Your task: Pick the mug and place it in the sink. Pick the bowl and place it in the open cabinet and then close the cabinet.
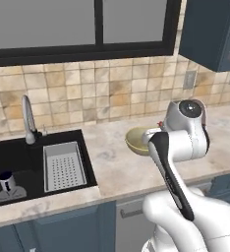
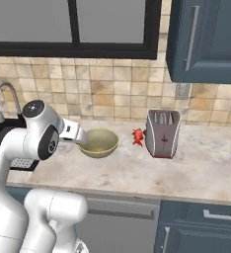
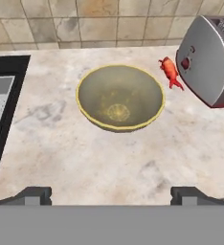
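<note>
Now: one bowl (image 3: 119, 98), one toaster (image 3: 210, 60), one mug (image 1: 6, 181) in sink (image 1: 18, 155).

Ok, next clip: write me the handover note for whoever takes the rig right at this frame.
Gripper: open, empty, above the counter, short of the bowl.
Mug: upright in the sink, left of the grey rack. That step looks done.
Bowl: upright and empty on the counter between the sink and the toaster, apart from the small red item by the toaster.
Cabinet: on the wall above the toaster; its door is shut.
Left: grasp the bowl, set it in the open cabinet, close the door.
</note>
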### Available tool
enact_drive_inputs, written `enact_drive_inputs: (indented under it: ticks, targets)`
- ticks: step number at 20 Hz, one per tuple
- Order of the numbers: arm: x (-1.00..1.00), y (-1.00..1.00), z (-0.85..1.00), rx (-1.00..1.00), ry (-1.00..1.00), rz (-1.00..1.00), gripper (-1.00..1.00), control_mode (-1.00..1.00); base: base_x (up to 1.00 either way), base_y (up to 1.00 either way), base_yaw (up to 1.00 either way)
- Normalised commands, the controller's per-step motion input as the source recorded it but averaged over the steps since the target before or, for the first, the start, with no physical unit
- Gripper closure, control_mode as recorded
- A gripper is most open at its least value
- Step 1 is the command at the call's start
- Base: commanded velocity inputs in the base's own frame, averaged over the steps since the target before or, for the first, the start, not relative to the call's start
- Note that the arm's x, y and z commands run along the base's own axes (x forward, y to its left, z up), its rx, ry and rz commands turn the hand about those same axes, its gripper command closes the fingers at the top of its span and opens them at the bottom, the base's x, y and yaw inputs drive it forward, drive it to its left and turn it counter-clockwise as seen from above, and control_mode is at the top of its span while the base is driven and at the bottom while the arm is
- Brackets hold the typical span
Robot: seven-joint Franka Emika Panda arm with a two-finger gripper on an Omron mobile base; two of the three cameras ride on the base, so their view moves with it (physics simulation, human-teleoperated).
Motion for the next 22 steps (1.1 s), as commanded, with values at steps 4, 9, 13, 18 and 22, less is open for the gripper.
enact_drive_inputs:
  ticks: [4, 9, 13, 18, 22]
  targets:
    - [0.0, 0.0, 0.0, 0.0, 0.0, 0.0, -1.0, 1.0, 0.34, -0.14, -0.11]
    - [0.0, 0.0, 0.0, 0.0, 0.0, 0.0, -1.0, 1.0, 0.37, -0.51, -0.16]
    - [0.0, 0.0, 0.0, 0.0, 0.0, 0.0, -1.0, 1.0, 0.23, -0.74, -0.2]
    - [0.0, 0.0, 0.0, 0.0, 0.0, 0.0, -1.0, 1.0, 0.38, -0.15, -0.12]
    - [0.0, 0.0, 0.0, 0.0, 0.0, 0.0, -1.0, 1.0, 0.47, 0.12, -0.01]
